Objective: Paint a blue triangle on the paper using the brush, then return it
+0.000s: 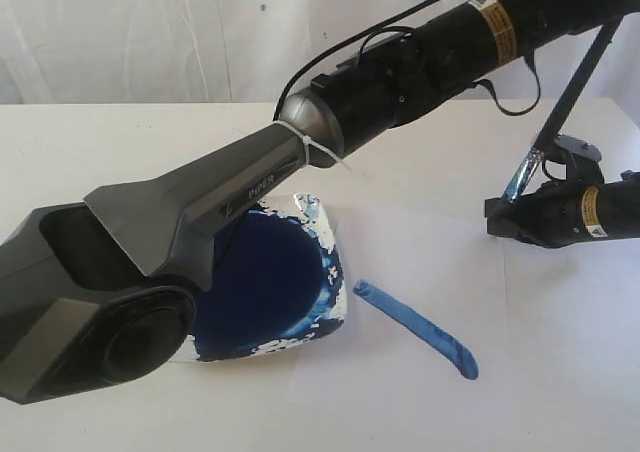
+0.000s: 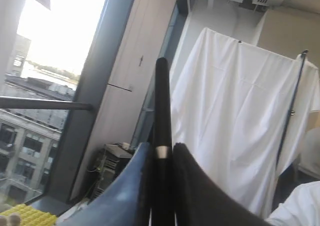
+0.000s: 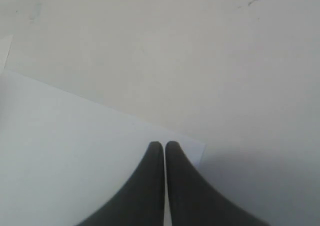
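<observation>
Brush [image 2: 161,101] is clamped in the left hand [image 2: 161,147], its black handle rising free past the fingertips. The right hand [image 3: 164,145] is pinched closed on nothing, tips over the paper's [image 3: 75,151] edge just beside a corner, with bare counter [image 3: 225,61] ahead. One blue stroke [image 1: 415,324] lies on the sheet near the paint dish [image 1: 312,208], with white paper open around it.

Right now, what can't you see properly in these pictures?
- Paint dish: exterior view, its left part hides behind the near arm.
- Brush, top end: exterior view, lost against the dark arm near the edge.
- Brush's other end: left wrist view, hidden between the left gripper fingers.
- Blue stroke: outside the right wrist view.
</observation>
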`<state>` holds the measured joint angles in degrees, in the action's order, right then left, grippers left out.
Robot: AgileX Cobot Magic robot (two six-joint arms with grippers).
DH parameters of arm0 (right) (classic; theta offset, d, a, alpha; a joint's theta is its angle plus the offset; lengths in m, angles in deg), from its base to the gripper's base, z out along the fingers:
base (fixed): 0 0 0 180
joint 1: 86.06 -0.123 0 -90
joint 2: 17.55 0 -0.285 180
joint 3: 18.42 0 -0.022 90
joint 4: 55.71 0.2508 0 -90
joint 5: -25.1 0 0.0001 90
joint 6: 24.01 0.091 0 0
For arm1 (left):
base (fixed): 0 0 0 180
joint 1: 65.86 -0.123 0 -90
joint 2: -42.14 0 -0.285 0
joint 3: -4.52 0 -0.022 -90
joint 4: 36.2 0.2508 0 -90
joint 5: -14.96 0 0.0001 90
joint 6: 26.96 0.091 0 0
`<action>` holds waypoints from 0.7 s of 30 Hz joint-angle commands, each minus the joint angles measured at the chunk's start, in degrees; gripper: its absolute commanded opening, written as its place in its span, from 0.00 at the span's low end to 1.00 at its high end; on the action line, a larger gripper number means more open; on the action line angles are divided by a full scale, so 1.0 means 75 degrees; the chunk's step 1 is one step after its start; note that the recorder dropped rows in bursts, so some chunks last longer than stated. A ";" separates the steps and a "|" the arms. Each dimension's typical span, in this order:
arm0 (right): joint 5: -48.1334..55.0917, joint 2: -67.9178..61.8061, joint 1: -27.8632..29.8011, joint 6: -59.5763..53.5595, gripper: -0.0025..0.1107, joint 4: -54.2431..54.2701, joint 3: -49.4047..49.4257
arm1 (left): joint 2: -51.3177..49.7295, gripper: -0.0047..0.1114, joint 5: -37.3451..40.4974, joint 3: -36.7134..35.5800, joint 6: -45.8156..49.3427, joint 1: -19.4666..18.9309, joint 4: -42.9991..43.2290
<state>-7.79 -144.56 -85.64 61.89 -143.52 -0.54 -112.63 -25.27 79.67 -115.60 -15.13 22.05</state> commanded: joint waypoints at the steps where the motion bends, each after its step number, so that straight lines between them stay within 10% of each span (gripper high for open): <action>1: 0.0089 0.0042 0.0010 0.0003 0.05 -0.0063 -0.0002 | 0.0472 0.04 0.0817 0.0047 0.0662 0.0283 -0.0163; 13: 0.0089 0.0042 0.0010 0.0003 0.05 -0.0063 -0.0002 | 0.1419 0.04 0.3730 -0.0324 0.3918 0.1077 -0.1540; 21: 0.0089 0.0042 0.0010 0.0003 0.05 -0.0063 -0.0002 | 0.2357 0.04 0.7537 -0.1322 0.9922 0.1510 -0.4920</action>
<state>-7.79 -144.56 -85.64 61.89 -143.52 -0.54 -97.18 26.95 70.16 -51.05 -4.38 -7.55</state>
